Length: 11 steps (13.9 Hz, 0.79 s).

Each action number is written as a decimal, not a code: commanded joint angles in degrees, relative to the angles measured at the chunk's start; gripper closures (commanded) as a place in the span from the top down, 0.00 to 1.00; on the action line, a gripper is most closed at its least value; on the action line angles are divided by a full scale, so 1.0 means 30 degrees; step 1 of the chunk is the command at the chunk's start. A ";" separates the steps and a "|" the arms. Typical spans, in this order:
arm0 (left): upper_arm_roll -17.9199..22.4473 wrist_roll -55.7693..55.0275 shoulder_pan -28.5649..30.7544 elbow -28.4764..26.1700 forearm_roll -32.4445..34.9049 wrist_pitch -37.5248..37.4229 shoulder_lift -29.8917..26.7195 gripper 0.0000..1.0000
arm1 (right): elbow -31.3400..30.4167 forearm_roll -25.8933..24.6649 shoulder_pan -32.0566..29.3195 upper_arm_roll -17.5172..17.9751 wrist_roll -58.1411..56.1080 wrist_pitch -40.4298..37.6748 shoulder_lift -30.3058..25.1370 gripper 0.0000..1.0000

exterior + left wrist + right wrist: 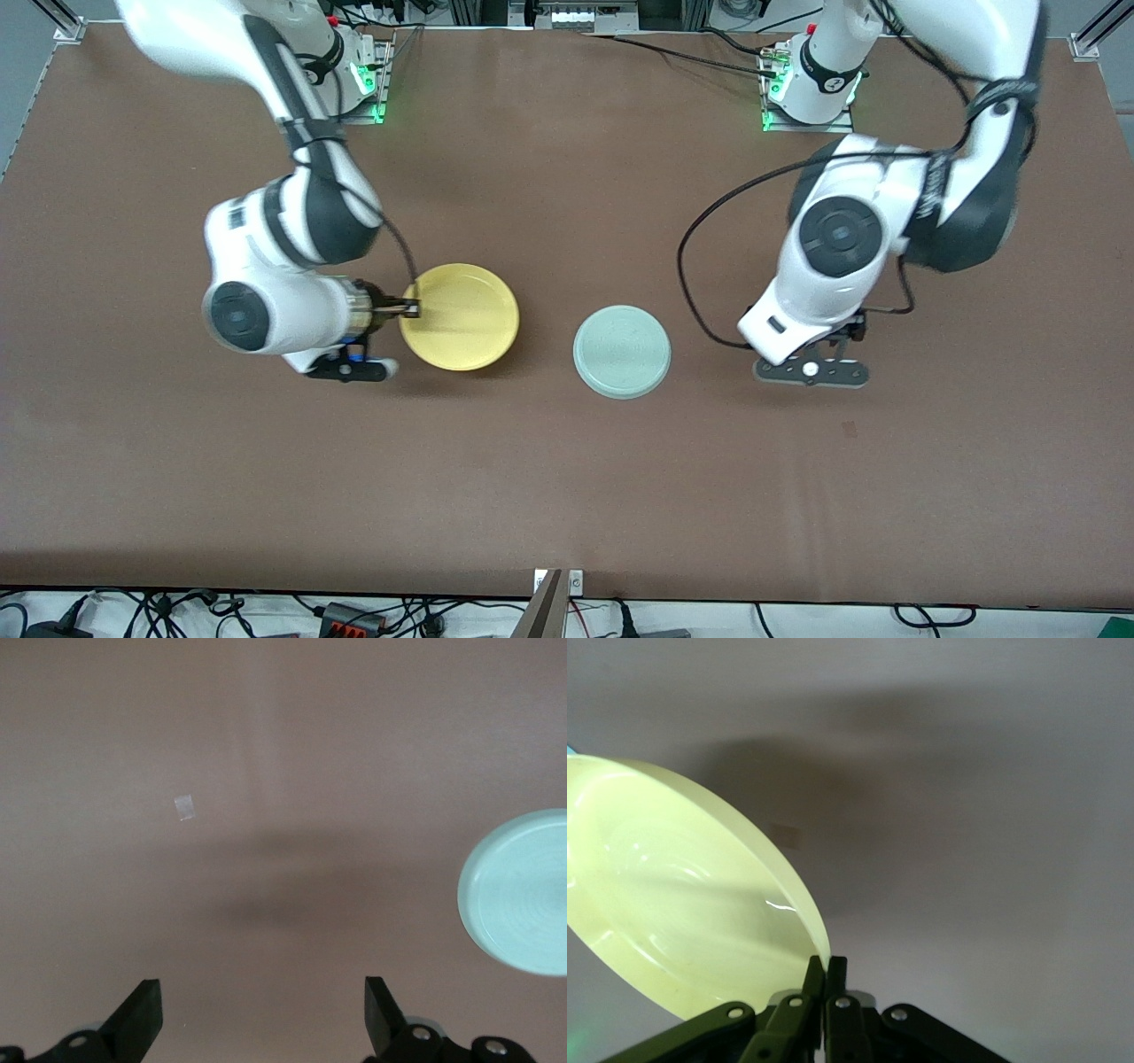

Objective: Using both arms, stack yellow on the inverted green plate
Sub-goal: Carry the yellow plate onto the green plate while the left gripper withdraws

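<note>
yellow plate (461, 316) beside green plate (622, 351), toward right arm's end

Two white arms (833, 266) with black joint bands, looping black cables and green-lit bases.

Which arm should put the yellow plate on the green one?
Right. Its claw is shut on the yellow plate rim. The left claw is open, over bare table beside the green plate.
</note>
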 commanded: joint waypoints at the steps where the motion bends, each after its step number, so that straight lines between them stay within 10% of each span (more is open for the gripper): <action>1: -0.0285 0.1058 0.0986 -0.0442 -0.0863 -0.1497 -0.1993 1.00 | 0.1330 0.2342 0.1210 -0.0182 0.2271 0.1179 0.1233 0.00; 5: 0.0153 0.5296 0.2975 -0.1168 -0.4131 -0.1971 -0.4366 1.00 | 0.3357 0.4668 0.2879 -0.0182 0.4383 0.2289 0.3257 0.00; 11: 0.3111 0.8062 0.3128 -0.7206 -0.5522 0.0925 -0.9292 1.00 | 0.3416 0.4844 0.4963 -0.0182 0.6260 0.6656 0.5162 0.00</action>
